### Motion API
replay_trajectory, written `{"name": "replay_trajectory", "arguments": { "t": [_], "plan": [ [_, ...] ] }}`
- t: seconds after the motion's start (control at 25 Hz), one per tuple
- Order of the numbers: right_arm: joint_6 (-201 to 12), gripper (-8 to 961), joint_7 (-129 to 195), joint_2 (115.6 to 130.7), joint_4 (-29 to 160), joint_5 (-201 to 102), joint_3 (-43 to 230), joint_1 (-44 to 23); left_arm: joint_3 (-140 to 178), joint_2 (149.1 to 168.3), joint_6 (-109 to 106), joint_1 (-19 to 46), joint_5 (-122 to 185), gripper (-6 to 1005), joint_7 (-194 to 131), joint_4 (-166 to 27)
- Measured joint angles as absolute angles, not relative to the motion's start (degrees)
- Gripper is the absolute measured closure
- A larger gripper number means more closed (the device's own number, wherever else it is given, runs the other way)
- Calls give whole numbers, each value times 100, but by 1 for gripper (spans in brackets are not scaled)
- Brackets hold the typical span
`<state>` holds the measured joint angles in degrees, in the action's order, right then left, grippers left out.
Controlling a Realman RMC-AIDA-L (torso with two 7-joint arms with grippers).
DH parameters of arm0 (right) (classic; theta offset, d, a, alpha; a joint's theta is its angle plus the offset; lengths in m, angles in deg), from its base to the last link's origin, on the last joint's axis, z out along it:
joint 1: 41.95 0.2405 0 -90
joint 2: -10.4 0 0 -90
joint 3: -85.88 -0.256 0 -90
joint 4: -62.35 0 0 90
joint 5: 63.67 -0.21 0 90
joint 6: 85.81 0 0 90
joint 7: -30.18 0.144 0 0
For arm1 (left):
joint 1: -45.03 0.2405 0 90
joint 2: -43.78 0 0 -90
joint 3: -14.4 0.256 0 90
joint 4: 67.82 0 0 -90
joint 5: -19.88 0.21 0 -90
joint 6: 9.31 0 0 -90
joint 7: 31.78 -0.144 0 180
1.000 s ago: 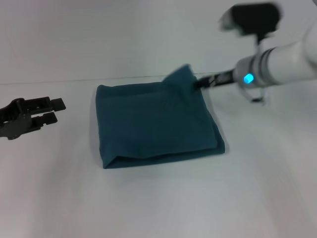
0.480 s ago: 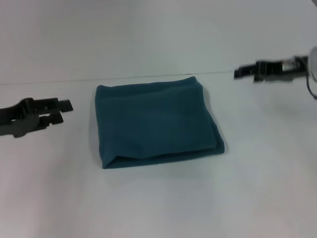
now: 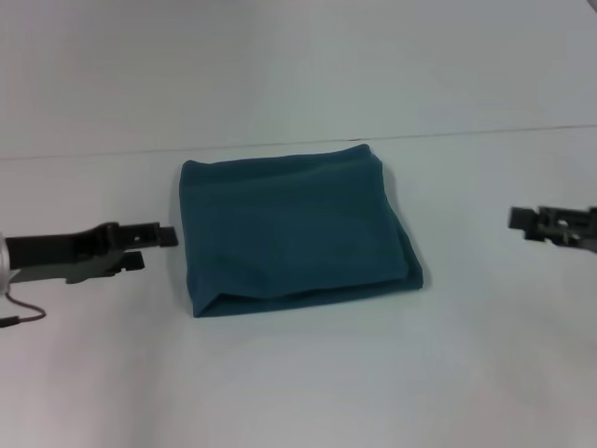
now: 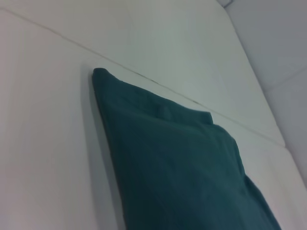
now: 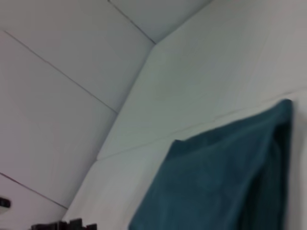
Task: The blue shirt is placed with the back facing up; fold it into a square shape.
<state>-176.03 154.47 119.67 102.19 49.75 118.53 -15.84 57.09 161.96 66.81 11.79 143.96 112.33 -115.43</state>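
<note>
Left gripper (image 3: 154,247): fingers slightly apart, holding nothing, now just beside the left edge of the blue shirt (image 3: 294,229), closer than a second ago. Right gripper (image 3: 530,220): finger state cannot be told; it has let go of the far right corner, pulled back and risen, well to the right of the cloth. The shirt lies flat mid-table (image 3: 298,383) as a near-square stack, corner settled. Judgement: folding looks complete or nearly so. Nothing else near; nothing obstructs either arm.
</note>
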Motion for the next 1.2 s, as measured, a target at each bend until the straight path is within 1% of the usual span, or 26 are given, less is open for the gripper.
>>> {"name": "replay_trajectory", "arguments": {
  "t": [0.16,0.32,0.44,0.8,1.2],
  "plan": [
    [-17546,224,15332,11925,10172,4976,11836,-1821,5746,16218,6247,948,14431,224,11457,-11069],
    [-17435,224,15219,11932,10160,5010,11830,-1869,5987,16189,5825,630,14447,214,11556,-10481],
    [-17411,224,15193,11935,10149,5011,11839,-1863,6132,16217,5722,494,14450,210,11603,-10329],
    [-17291,225,15044,11933,10003,5011,11808,-1819,6744,16250,5262,498,14466,208,12030,-10319],
    [-17278,225,15038,11943,9976,5007,11804,-1822,6742,16209,4875,383,14469,207,12034,-10263]
  ]
}}
